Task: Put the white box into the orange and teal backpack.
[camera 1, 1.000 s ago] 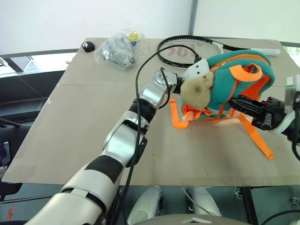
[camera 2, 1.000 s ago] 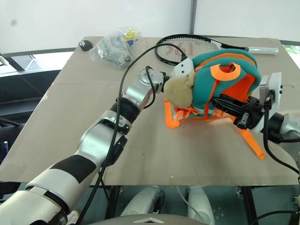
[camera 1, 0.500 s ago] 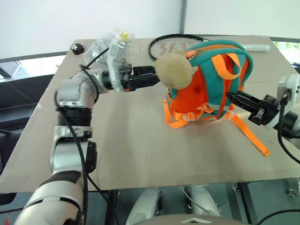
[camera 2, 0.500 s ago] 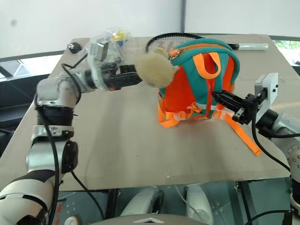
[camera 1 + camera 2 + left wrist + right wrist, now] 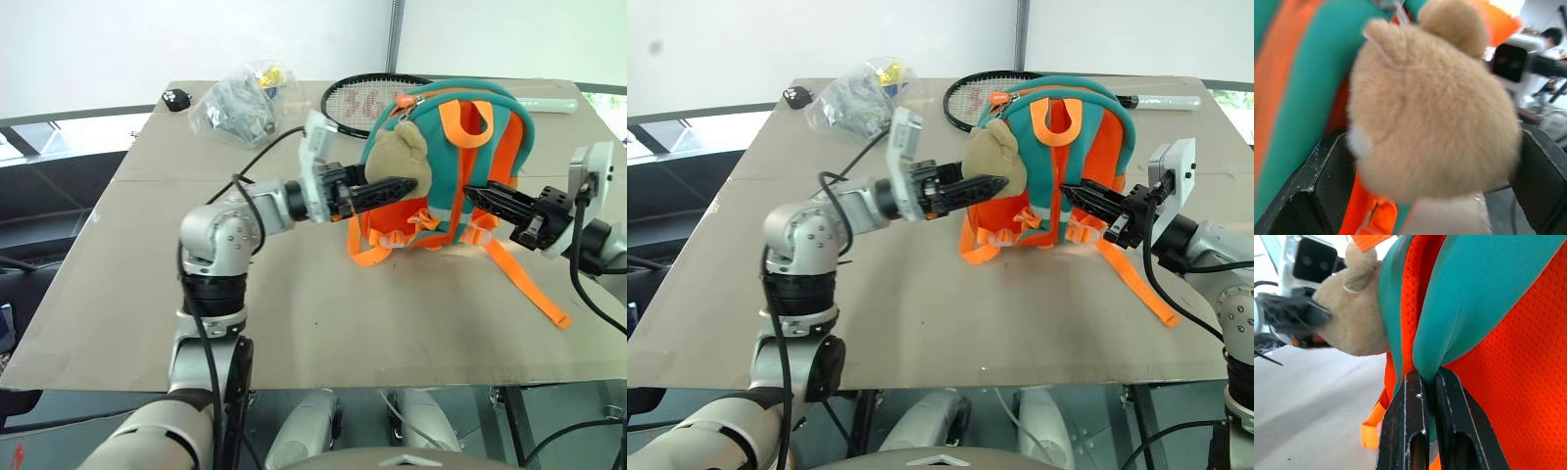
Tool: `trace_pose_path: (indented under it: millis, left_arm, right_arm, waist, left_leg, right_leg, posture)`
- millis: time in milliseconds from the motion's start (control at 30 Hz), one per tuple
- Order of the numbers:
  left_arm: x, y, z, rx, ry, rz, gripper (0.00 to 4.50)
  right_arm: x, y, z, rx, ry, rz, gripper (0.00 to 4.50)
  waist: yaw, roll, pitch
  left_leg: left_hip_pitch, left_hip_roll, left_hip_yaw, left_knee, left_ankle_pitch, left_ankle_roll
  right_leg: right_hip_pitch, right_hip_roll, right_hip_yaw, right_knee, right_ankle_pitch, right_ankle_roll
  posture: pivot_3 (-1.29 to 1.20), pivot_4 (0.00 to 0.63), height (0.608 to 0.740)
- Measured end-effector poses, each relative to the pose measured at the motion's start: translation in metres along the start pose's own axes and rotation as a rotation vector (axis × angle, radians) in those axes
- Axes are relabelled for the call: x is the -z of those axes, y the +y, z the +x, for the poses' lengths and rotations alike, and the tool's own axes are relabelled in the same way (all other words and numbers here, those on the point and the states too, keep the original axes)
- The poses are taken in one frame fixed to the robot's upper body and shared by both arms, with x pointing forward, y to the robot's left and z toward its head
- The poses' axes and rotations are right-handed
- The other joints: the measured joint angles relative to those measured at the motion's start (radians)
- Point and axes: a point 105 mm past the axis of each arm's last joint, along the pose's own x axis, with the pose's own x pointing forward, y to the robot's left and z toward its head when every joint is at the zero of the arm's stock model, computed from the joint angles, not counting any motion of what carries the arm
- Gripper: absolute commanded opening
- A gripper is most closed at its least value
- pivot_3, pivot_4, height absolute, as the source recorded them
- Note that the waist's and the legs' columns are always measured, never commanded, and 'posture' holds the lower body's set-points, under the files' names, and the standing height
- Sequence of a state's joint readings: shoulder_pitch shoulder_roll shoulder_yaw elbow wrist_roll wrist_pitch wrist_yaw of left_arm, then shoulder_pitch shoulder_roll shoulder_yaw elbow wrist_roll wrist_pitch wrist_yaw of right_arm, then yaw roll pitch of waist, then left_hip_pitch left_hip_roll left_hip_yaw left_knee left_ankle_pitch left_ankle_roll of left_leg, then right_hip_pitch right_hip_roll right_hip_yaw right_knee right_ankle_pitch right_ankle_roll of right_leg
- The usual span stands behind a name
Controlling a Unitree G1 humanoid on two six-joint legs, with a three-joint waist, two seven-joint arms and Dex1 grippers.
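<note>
Standing upright on the surface, the orange and teal backpack sits between the two tools. Left arm is bent at the elbow, forearm running level across the surface toward the pack; left tool points sideways at the tan plush toy hanging on the pack's near face. In the left wrist view the plush toy sits between the two black fingers, which stand apart on either side of it; whether they press on it I cannot tell.

Right arm comes in from the opposite side, roughly level. Right tool points at the pack's side. In the right wrist view its fingers are drawn together, pinching a fold of teal fabric where it meets the orange mesh panel.

An orange strap trails from the pack's base across the surface, just below the right tool.

Beyond the pack, on the far side from both tools, lies a black tennis racket with a red mark on its strings, not legible. Beyond the left tool, a clear plastic bag of small items, and a small black object beside it.

White box: not found; the pack's top appears closed.
</note>
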State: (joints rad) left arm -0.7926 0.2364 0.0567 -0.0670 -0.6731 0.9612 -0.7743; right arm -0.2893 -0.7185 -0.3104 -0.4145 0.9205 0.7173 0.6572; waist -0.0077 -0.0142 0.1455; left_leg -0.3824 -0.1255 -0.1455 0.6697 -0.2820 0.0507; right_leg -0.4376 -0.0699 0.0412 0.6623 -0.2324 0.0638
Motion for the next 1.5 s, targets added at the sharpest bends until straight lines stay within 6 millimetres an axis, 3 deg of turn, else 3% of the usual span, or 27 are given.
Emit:
trace_pose_path:
  millis: [200, 367, 433, 500, 633, 733, 833, 900, 1000, 1100, 1233, 1400, 1500]
  left_arm:
    - [-0.008, -0.002, -0.004, 0.022, -0.041, 0.005, 0.89]
    - [-0.050, 0.000, -0.039, 0.069, -0.248, -0.105, 0.48]
    - [-0.052, 0.008, -0.055, 0.050, -0.278, -0.185, 0.48]
    - [-0.035, 0.019, -0.071, 0.000, -0.268, -0.269, 0.48]
    - [0.036, 0.044, -0.110, -0.225, -0.160, -0.417, 0.46]
    - [0.078, 0.050, -0.123, -0.326, -0.112, -0.495, 0.42]
    - [0.104, 0.052, -0.130, -0.398, -0.065, -0.516, 0.39]
    - [0.121, 0.054, -0.128, -0.447, -0.009, -0.515, 0.37]
    - [0.139, 0.061, -0.104, -0.497, 0.025, -0.511, 0.35]
    - [0.139, 0.058, -0.073, -0.450, 0.030, -0.459, 0.33]
    - [0.134, 0.037, -0.030, -0.300, 0.045, -0.454, 0.32]
    - [0.139, 0.020, -0.016, -0.206, 0.125, -0.450, 0.32]
    - [0.147, 0.027, -0.017, -0.264, 0.163, -0.450, 0.32]
  right_arm:
    - [0.001, -0.008, 0.001, 0.078, -0.008, -0.008, 0.00]
    - [-0.006, -0.035, 0.003, 0.241, -0.047, -0.021, 0.00]
    - [-0.014, -0.044, 0.005, 0.292, -0.079, -0.027, 0.00]
    - [-0.021, -0.052, 0.009, 0.336, -0.109, -0.030, 0.00]
    - [-0.012, -0.072, 0.008, 0.447, -0.096, 0.027, 0.00]
    - [-0.009, -0.081, 0.010, 0.490, -0.100, 0.066, 0.00]
    - [-0.011, -0.082, 0.013, 0.500, -0.103, 0.071, 0.00]
    - [-0.010, -0.086, 0.014, 0.517, -0.100, 0.087, 0.00]
    - [-0.006, -0.091, 0.013, 0.557, -0.091, 0.113, 0.00]
    - [-0.011, -0.098, 0.006, 0.621, -0.122, 0.144, 0.00]
    - [-0.018, -0.098, -0.004, 0.662, -0.164, 0.192, 0.00]
    - [-0.015, -0.094, -0.007, 0.680, -0.166, 0.222, 0.00]
    - [-0.009, -0.091, -0.007, 0.682, -0.155, 0.240, 0.00]
  waist:
    - [0.000, 0.000, 0.000]
    - [-0.009, 0.000, 0.000]
    - [-0.012, 0.001, -0.001]
    - [-0.013, 0.002, -0.001]
    - [-0.009, 0.002, -0.001]
    - [-0.004, 0.002, -0.001]
    - [0.002, 0.002, -0.002]
    - [0.004, 0.003, -0.003]
    - [0.014, 0.005, -0.005]
    - [0.028, 0.005, -0.006]
    - [0.023, 0.005, -0.006]
    - [0.007, 0.006, -0.007]
    - [0.001, 0.007, -0.008]
  left_leg:
    - [0.000, 0.000, 0.000, 0.000, 0.000, 0.000]
    - [0.001, 0.000, 0.001, 0.000, 0.000, 0.000]
    - [0.001, 0.000, 0.001, -0.001, 0.000, 0.000]
    - [0.001, 0.000, 0.001, -0.001, 0.000, 0.000]
    - [0.001, 0.000, 0.001, -0.001, 0.000, 0.000]
    - [0.001, 0.000, 0.001, 0.000, 0.000, 0.000]
    - [0.001, 0.000, 0.000, 0.000, 0.000, 0.000]
    - [0.003, 0.000, 0.000, 0.000, 0.000, 0.000]
    - [0.004, 0.000, 0.000, 0.000, 0.000, 0.000]
    - [0.003, -0.001, 0.000, 0.001, 0.000, 0.000]
    - [0.002, -0.001, 0.000, 0.000, 0.000, 0.000]
    - [0.003, -0.001, 0.000, -0.001, 0.000, 0.000]
    - [0.003, -0.001, 0.000, 0.000, 0.000, 0.000]
  right_leg:
    - [0.000, 0.000, 0.000, 0.000, 0.000, 0.000]
    - [-0.001, 0.001, -0.001, 0.001, 0.000, 0.000]
    - [-0.001, 0.001, -0.001, 0.001, 0.000, 0.000]
    - [-0.001, 0.001, 0.000, 0.001, 0.000, 0.000]
    - [-0.001, 0.001, -0.001, 0.000, 0.000, 0.000]
    - [-0.001, 0.000, 0.000, 0.000, 0.000, 0.000]
    - [0.000, 0.000, 0.000, 0.000, 0.000, 0.000]
    - [0.002, 0.000, 0.000, -0.001, 0.000, 0.000]
    - [0.005, -0.001, 0.000, -0.001, 0.000, 0.000]
    - [0.005, -0.001, -0.001, -0.001, 0.000, 0.000]
    - [0.004, -0.002, 0.000, -0.002, 0.000, 0.000]
    - [0.003, -0.001, 0.000, 0.000, 0.000, 0.000]
    - [0.003, -0.001, 0.000, 0.000, 0.000, 0.000]
  posture:
    - [0.00, 0.150, 0.739]
    - [0.00, 0.150, 0.739]
    - [0.00, 0.150, 0.739]
    - [0.00, 0.150, 0.739]
    - [0.00, 0.150, 0.739]
    - [0.00, 0.150, 0.739]
    - [0.00, 0.150, 0.739]
    - [0.00, 0.150, 0.739]
    - [0.00, 0.150, 0.739]
    - [0.00, 0.150, 0.739]
    - [0.00, 0.150, 0.739]
    - [0.00, 0.150, 0.739]
    - [0.00, 0.150, 0.739]
